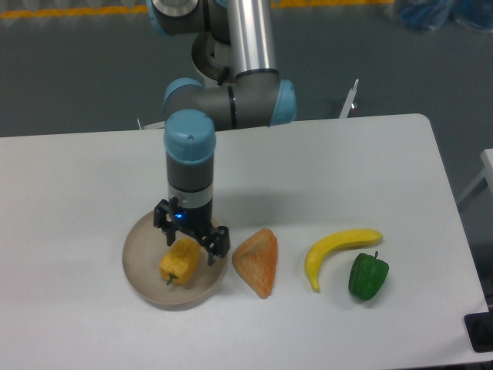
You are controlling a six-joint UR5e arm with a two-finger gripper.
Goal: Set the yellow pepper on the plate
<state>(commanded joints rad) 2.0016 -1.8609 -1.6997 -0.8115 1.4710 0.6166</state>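
A: Where is the yellow pepper right now?

B: It lies inside the plate, a little right of the plate's middle, with its short dark stem pointing down toward the camera.

A: And the pincer?

B: It hangs over the right part of the plate, pointing straight down from the arm's grey and blue wrist. Its 2 fingers stand apart. One finger is at the upper left of the pepper, the other is at the right, near the plate's rim.

A: Does it grip the pepper?

B: No. The pepper sits just below and slightly left of the gap between the fingers. From this view I cannot tell whether a fingertip touches its top.

A: What else is on the surface?

B: 3 things, all right of the plate: an orange triangular wedge just beside the rim, then a curved yellow banana, and a green pepper touching or almost touching the banana's lower side.
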